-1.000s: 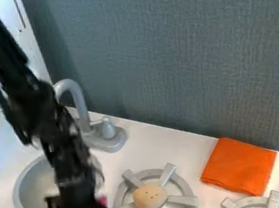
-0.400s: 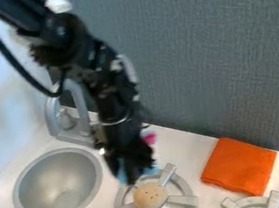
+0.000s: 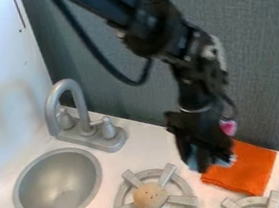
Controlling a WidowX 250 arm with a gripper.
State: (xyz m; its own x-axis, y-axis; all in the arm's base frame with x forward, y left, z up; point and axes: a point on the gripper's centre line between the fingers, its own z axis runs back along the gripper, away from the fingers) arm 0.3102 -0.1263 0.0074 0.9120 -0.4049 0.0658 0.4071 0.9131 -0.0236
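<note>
Clenched in my jaws was one blue-and-pink object (image 3: 228, 127) — near one orange cloth (image 3: 243, 170), two burners (image 3: 182, 201) beside it.

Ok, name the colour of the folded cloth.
Orange, best seen in the camera view.

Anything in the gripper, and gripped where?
Looks like it: the gripper has a light blue item, blue showing at both sides of the gripper's tip. Which part is gripped can't be told; the gripper hides most of it.
</note>
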